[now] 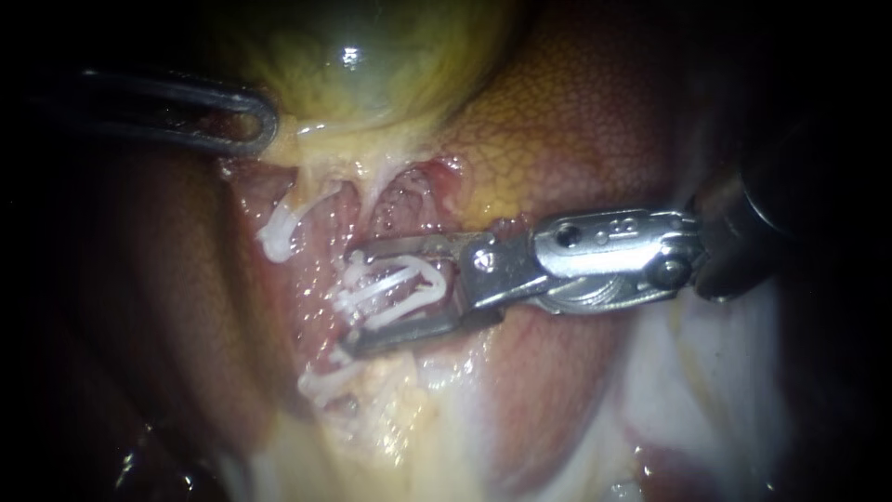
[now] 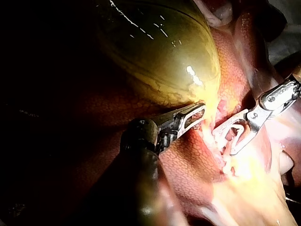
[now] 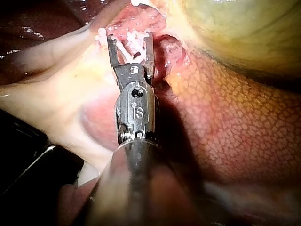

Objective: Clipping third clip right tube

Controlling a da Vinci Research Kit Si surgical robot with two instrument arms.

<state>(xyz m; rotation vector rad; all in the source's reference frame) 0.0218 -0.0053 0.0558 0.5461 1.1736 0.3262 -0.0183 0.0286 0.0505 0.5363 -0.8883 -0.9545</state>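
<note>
Though half-hidden endoscopically, left end effector [image 2: 198,116] pinches gallbladder [image 2: 155,52]; right end effector [image 1: 351,302] clasps clip [image 1: 392,284].

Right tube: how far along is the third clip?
Done: white clips already sit beside the jaws. In hand: the right instrument holds an open clip between its jaws, not yet closed. Left: likely squeeze it shut, release, back out.

The greenish gallbladder [image 1: 372,74] bulges, glistening, against the mottled reddish liver [image 1: 576,130], pale fatty tissue [image 1: 409,437] below.
</note>
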